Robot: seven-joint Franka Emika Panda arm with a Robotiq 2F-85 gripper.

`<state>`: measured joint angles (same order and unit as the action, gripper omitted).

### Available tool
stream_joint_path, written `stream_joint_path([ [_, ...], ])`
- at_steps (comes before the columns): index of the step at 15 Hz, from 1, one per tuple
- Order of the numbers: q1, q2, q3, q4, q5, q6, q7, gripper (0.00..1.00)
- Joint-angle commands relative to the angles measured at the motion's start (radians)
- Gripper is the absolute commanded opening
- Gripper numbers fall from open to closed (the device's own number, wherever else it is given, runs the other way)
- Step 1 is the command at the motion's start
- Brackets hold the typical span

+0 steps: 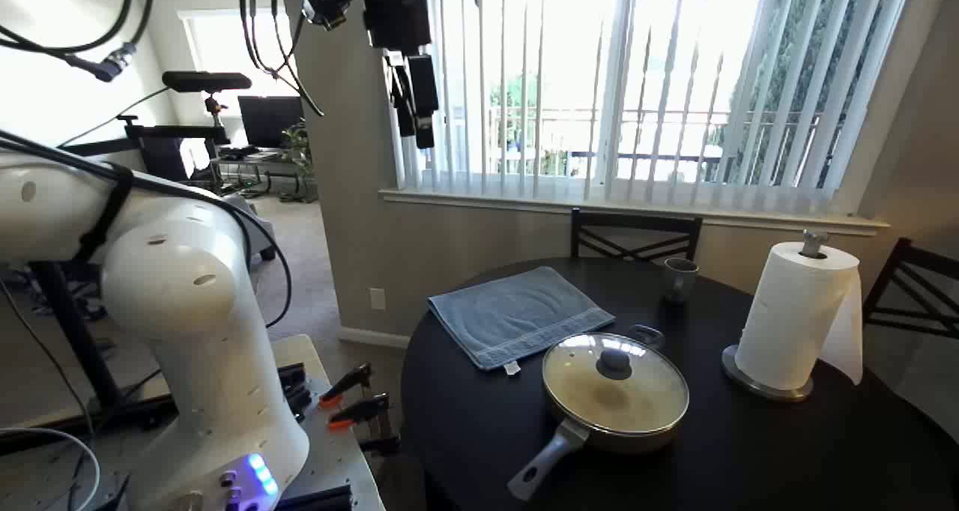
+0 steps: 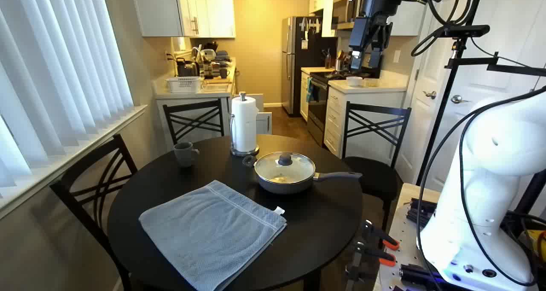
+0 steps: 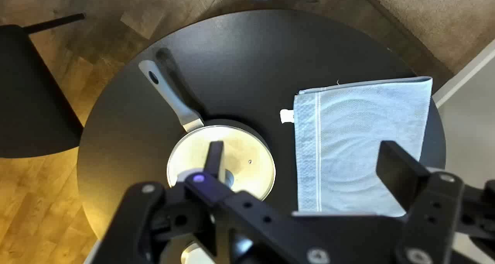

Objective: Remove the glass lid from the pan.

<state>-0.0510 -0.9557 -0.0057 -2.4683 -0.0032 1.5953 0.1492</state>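
The round clear glass lid [image 1: 581, 398] sits flat on the pan [image 1: 551, 458], with its dark knob [image 1: 614, 364] upright at the centre. In an exterior view the lid [image 2: 296, 166] and the pan [image 2: 286, 187] stand on the round black table, the grey handle pointing toward the robot's side. In the wrist view the lid [image 3: 251, 146] shows behind a finger that partly covers the knob [image 3: 229, 178]; the pan's handle [image 3: 170, 95] points up and left. My gripper [image 3: 301, 150] is open and empty, high above the table. It also shows in both exterior views [image 1: 414, 132] [image 2: 364, 62].
A blue-grey folded cloth [image 1: 524, 312] lies beside the pan. A paper towel roll [image 1: 794, 316] on a metal stand and a grey mug [image 1: 679, 279] stand on the table [image 2: 332, 222]. Black chairs [image 2: 375, 137] surround it. Orange-tipped clamps [image 1: 359, 410] sit at the robot base's edge.
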Motion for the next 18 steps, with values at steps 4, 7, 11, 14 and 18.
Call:
stream_joint_path([
  [4, -0.009, 0.002, 0.005, 0.003, 0.005, -0.003, -0.006, 1.00],
  [7, -0.009, 0.002, 0.005, 0.003, 0.005, -0.003, -0.006, 1.00],
  [11, -0.042, 0.198, -0.046, 0.078, -0.047, 0.178, -0.027, 1.00],
  [14, -0.077, 0.343, -0.075, 0.092, -0.089, 0.425, -0.017, 1.00],
  [18, -0.090, 0.589, -0.067, 0.107, -0.121, 0.667, -0.008, 1.00],
])
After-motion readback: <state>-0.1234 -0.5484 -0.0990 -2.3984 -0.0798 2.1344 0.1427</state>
